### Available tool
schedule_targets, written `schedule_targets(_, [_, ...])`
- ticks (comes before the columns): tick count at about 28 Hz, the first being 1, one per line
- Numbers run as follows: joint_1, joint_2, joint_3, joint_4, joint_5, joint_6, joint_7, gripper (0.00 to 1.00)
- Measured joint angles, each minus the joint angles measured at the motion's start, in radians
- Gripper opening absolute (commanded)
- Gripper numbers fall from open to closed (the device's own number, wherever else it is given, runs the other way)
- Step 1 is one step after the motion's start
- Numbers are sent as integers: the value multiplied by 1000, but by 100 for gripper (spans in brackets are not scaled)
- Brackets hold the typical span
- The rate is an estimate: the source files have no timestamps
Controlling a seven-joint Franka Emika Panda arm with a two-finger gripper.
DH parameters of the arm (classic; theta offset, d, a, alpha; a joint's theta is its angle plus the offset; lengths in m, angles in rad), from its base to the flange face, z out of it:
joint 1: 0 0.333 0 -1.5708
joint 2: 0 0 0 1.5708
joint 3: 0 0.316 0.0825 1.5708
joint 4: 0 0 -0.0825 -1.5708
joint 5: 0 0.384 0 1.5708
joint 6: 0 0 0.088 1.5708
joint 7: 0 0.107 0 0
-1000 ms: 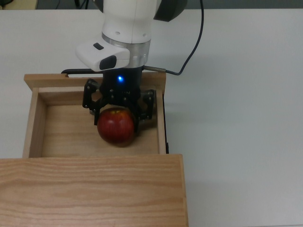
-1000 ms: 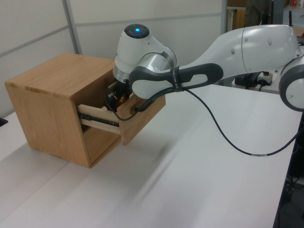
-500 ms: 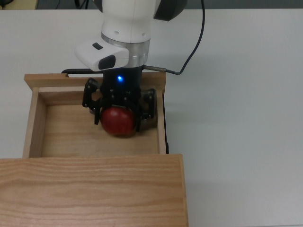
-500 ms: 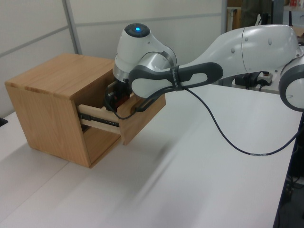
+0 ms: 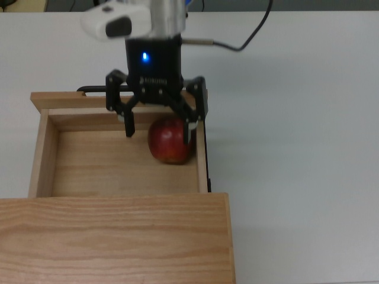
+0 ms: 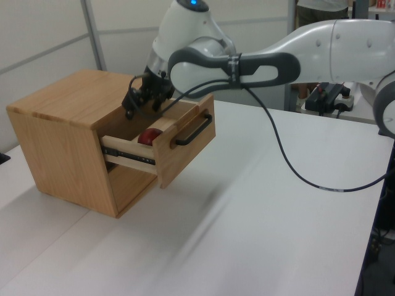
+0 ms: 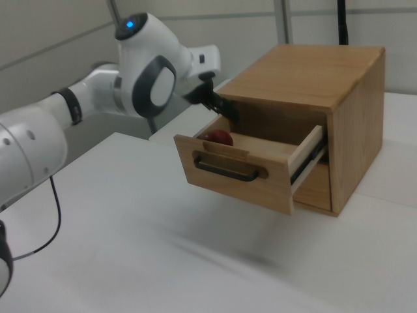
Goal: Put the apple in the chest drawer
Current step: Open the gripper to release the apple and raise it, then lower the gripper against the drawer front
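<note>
The red apple [image 5: 170, 145] lies on the floor of the pulled-out chest drawer [image 5: 39, 155], close to the wall on the top view's right. It also shows over the drawer front in the left view [image 6: 148, 136] and in the right view [image 7: 220, 137]. My gripper [image 5: 160, 128] hangs open just above the drawer, its fingers spread to either side over the apple and apart from it. In the left view the gripper [image 6: 144, 110] is higher than the drawer's rim. The black bar handle [image 6: 192, 129] is on the drawer front.
The oak-grain chest [image 6: 58, 126] stands on a white table [image 5: 296, 148], its top covering the back part of the drawer. The arm's black cable [image 6: 290, 166] loops down over the table. Grey panels stand behind the table.
The gripper opened and let go of the apple, then rose out of the drawer. The apple now lies further toward the top view's right.
</note>
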Motion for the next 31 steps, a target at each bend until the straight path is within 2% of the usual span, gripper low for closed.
schedule_targets(6, [-3, -82, 1, 2, 0, -178, -16, 100])
schedule_targets(15, [-11, -251, 2, 3, 1, -584, -179, 100])
schedule_targets(19, [-13, -296, 1, -5, 0, -713, -243, 100])
schedule_targets(22, [-16, -304, 1, -22, -17, -749, -269, 99])
schedule_targets(24, [-20, -299, 1, -49, -41, -751, -277, 80])
schedule_targets(27, [-25, -280, 0, -85, -67, -745, -291, 43])
schedule_targets(28, [-26, -268, 0, -95, -73, -734, -294, 22])
schedule_targets(29, [-29, -247, 0, -107, -79, -708, -296, 9])
schedule_targets(30, [-31, -232, 0, -112, -82, -689, -297, 0])
schedule_targets(31, [-32, -216, 0, -118, -84, -667, -299, 0])
